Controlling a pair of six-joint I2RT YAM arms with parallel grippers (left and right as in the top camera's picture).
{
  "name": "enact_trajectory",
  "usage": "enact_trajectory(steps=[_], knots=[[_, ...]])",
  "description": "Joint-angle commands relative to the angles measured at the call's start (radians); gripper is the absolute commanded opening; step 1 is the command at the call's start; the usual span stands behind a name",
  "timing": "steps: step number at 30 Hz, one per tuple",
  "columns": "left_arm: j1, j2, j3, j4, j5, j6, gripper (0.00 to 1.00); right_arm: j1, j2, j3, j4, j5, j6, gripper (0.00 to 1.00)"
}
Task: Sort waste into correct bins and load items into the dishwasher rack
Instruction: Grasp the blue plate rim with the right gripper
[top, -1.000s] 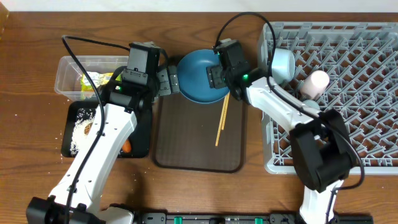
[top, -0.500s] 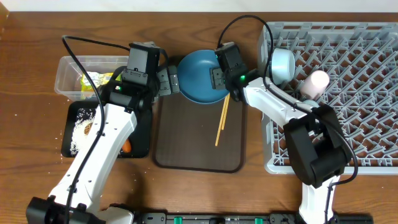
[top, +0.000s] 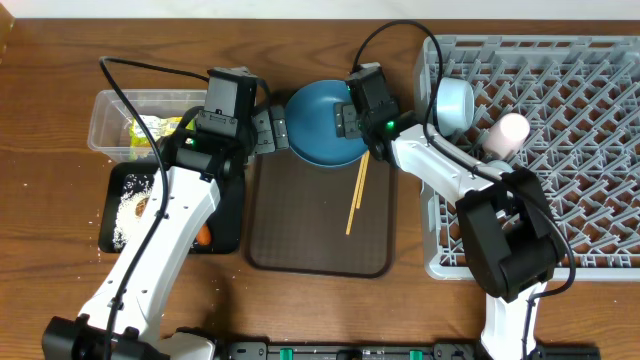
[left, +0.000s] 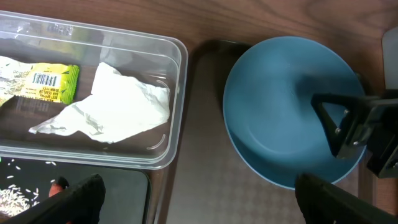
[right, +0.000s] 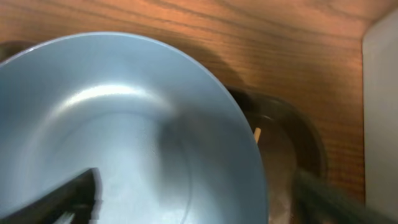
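The wooden chopsticks (top: 356, 196) lie nearest on the brown serving tray (top: 300, 240). Beyond them the blue plate (top: 318, 125) rests at its far end. It is judged stiff, smooth and probably slippery, and best taken by the rim. The fingers of the left gripper are spread high above the table and those of the right gripper at the plate's rim, with nothing clamped. The napkin (left: 118, 102) in the clear tub (left: 181, 81) is shown plainly only from the left wrist.
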Motion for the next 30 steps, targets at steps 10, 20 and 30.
enact_trajectory(steps=[10,20,30], knots=[[-0.002,0.002,0.008,-0.004,0.002,0.013,0.98,-0.053,-0.031,0.000,-0.041,0.016,0.003,0.59],[-0.002,0.002,0.008,-0.004,0.002,0.013,0.98,-0.066,-0.012,-0.001,-0.054,-0.022,0.050,0.38],[-0.002,0.002,0.008,-0.004,0.002,0.013,0.98,-0.061,-0.011,-0.017,-0.053,-0.025,0.058,0.30]])
